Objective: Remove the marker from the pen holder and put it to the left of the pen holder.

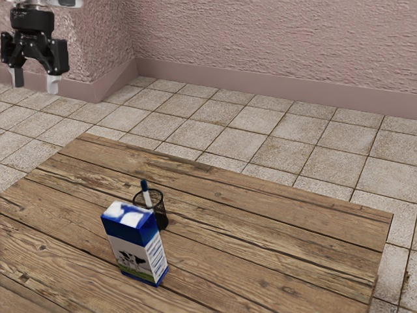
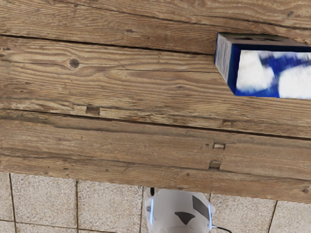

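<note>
High at the exterior view's upper left hangs my gripper (image 1: 35, 82), open, its two fingertips well apart with nothing between them. The pen holder (image 1: 162, 216), a small black mesh cup, stands on the table at a distance from my gripper. Leaning in it is the marker (image 1: 147, 197), white with a dark blue cap sticking up above the rim. A milk carton in front of the cup hides part of it and the marker's lower part.
The blue and white milk carton (image 1: 135, 245) stands upright close to the pen holder; its top (image 2: 272, 73) shows in the wrist view. Bare planks of the wooden table (image 1: 273, 228) extend toward the exterior view's right. The robot's white base (image 2: 177, 213) is beyond the table's edge.
</note>
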